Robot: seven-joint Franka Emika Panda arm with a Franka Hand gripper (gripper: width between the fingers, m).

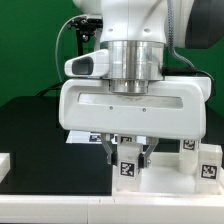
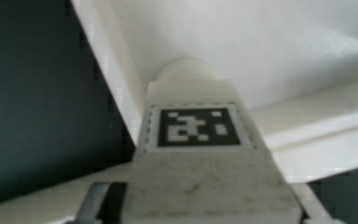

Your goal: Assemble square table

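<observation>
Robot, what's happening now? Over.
End effector shut on tagged white leg. Leg low over tabletop. Spare legs nearby; nothing blocking.

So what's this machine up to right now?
A robot arm is putting together a small white table. Its hand is down low over the table parts, with its fingers either side of a short white leg that carries a black-and-white tag. The wrist view shows that leg close up, upright over the white tabletop. More tagged legs sit at the exterior view's right. The leg is gripped.
</observation>
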